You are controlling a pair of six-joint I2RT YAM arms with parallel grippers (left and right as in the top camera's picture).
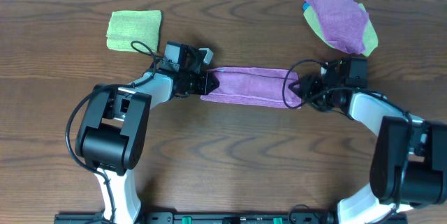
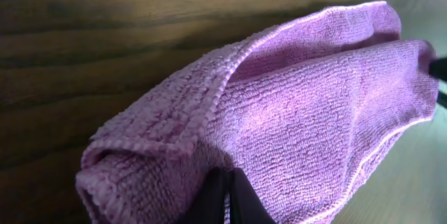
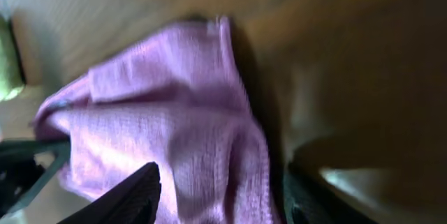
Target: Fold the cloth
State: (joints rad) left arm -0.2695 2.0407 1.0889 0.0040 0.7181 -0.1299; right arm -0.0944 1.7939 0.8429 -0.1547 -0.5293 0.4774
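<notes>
The purple-pink cloth (image 1: 251,86) lies folded in a long strip on the bench (image 1: 230,154) — the left claw (image 1: 207,82) clamped on its left end, the right claw (image 1: 297,88) astride its right end, jaws apart.

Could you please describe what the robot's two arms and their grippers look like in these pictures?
The left arm and right arm have white rounded links joined by bulky black joint housings. Thin black cables loop beside each wrist. The left gripper and right gripper are black, with slim dark fingers. No markings are legible.
</notes>
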